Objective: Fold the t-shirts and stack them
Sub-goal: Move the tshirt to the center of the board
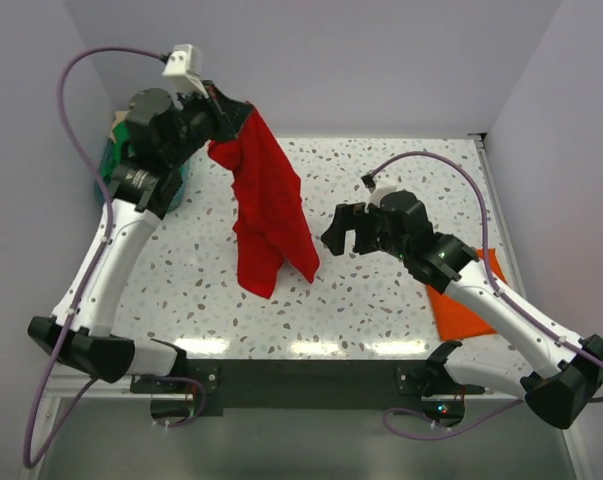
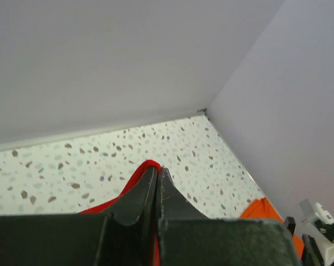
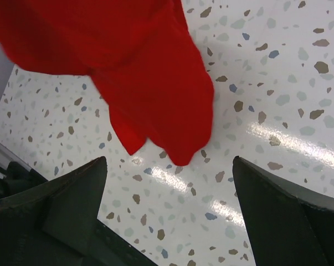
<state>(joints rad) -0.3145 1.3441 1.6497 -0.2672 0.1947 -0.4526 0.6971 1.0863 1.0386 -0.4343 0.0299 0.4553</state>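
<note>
My left gripper [image 1: 243, 112] is shut on the top of the bright red t-shirt [image 1: 269, 210] and holds it high, so the shirt hangs down over the table's middle. In the left wrist view the jaws [image 2: 157, 176] pinch a red fold [image 2: 144, 167]. My right gripper [image 1: 338, 228] is open and empty, just right of the hanging shirt's lower end. In the right wrist view the red t-shirt [image 3: 150, 83] hangs ahead of the open gripper [image 3: 169, 183]. A folded orange t-shirt [image 1: 461, 305] lies at the right edge, partly under the right arm; it also shows in the left wrist view [image 2: 263, 213].
A teal basket [image 1: 114, 160] with green and tan cloth sits at the far left, mostly hidden behind the left arm. The speckled white table [image 1: 381, 300] is walled by pale panels at the back and on both sides.
</note>
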